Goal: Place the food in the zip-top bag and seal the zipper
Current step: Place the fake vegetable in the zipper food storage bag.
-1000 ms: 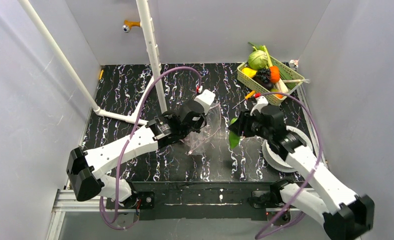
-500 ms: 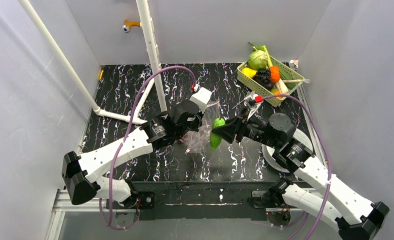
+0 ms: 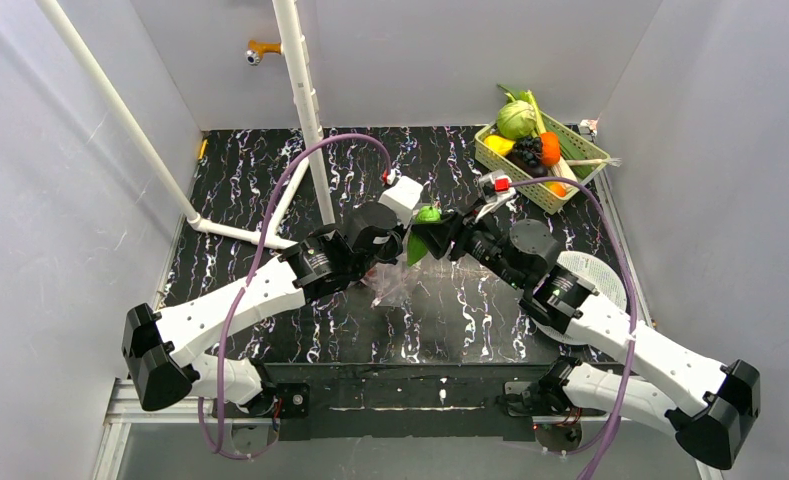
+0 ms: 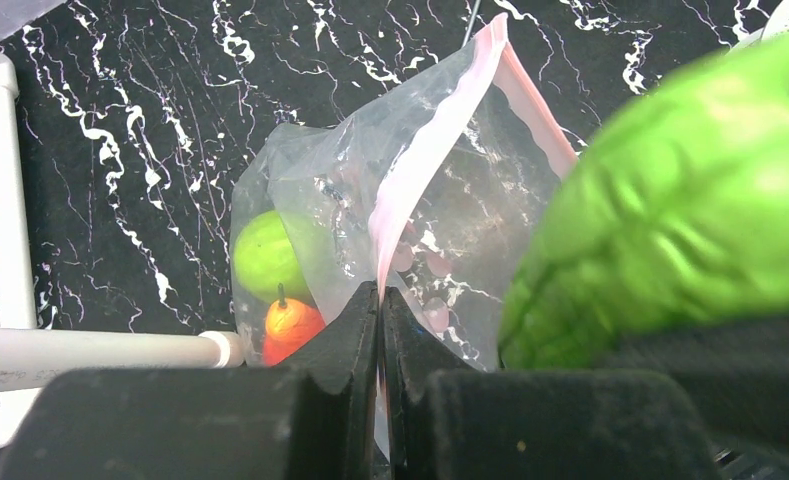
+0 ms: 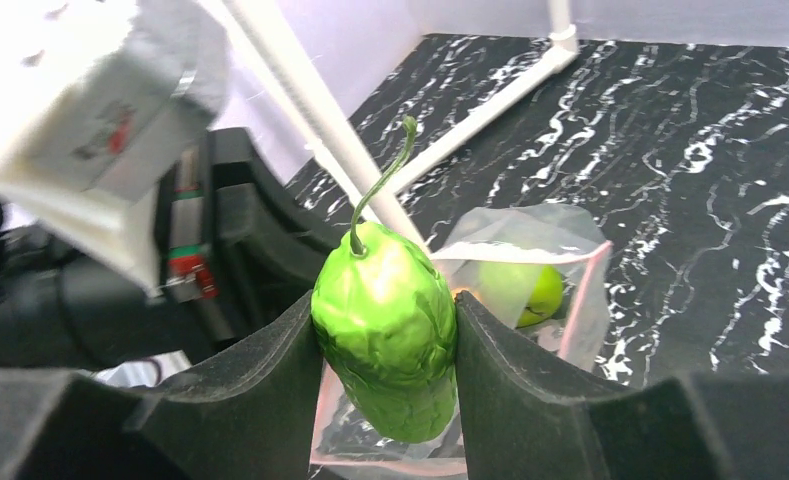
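Observation:
The zip-top bag hangs with its mouth open, and my left gripper is shut on its pink zipper edge. A round green fruit and an orange piece lie inside the bag. My right gripper is shut on a wrinkled green pepper-like piece with a curled stem, hovering just above the open mouth of the bag. From above, the green piece sits right beside my left gripper, over the bag.
A green basket at the back right holds a cabbage head, a yellow piece, dark grapes and an orange piece. A white plate lies under my right arm. White pipes stand behind the left arm.
My right arm has carried the green piece leftward and up, from right of the bag to just over its mouth. My left gripper still holds the bag edge, shifted slightly.

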Motion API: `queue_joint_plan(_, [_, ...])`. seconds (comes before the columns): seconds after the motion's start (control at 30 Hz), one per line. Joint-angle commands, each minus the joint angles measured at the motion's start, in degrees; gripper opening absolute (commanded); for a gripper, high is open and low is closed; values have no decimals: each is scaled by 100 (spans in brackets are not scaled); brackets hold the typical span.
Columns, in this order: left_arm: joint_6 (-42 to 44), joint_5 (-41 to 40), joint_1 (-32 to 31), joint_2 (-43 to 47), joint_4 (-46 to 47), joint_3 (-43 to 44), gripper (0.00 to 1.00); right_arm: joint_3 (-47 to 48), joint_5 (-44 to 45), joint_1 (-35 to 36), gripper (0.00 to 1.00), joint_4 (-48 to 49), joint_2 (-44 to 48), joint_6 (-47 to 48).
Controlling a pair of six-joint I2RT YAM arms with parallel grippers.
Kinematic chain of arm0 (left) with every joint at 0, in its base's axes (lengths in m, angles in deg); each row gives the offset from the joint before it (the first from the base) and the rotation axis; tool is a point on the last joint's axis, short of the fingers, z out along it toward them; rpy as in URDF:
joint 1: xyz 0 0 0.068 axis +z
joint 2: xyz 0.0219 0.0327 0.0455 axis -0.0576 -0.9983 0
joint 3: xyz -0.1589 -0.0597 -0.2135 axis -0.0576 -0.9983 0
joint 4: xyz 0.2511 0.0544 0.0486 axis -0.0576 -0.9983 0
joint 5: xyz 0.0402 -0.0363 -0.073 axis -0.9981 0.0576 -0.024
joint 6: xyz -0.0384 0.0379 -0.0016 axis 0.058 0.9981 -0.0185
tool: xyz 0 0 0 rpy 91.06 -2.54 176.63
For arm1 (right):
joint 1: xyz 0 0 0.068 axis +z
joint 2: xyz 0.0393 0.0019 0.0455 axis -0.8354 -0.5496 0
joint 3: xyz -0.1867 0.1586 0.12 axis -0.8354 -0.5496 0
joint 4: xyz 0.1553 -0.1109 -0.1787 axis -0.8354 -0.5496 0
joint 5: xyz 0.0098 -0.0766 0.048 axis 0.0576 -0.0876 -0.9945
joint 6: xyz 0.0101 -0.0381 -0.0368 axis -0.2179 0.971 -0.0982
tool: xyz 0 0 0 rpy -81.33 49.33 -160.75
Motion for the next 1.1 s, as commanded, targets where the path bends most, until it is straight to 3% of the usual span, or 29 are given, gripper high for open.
queue_joint_plan(0.0, [14, -112, -29, 261, 155, -32, 0, 119, 640, 24, 24, 409, -133, 5])
queue_joint_plan(0.13, [12, -106, -30, 257, 132, -10, 0, -109, 562, 24, 66, 404, -201, -143])
queue_joint_plan(0.23, [31, -125, -29, 264, 171, -40, 0, -94, 368, 25, 89, 195, -276, -239])
queue_joint_plan(0.3, [24, -117, -30, 231, 115, 12, 0, -48, 309, 24, 98, 1, -323, -237])
queue_joint_plan(1.07, [-25, -79, -30, 214, 89, 24, 0, 285, 2563, -62, 98, -1858, 409, 267])
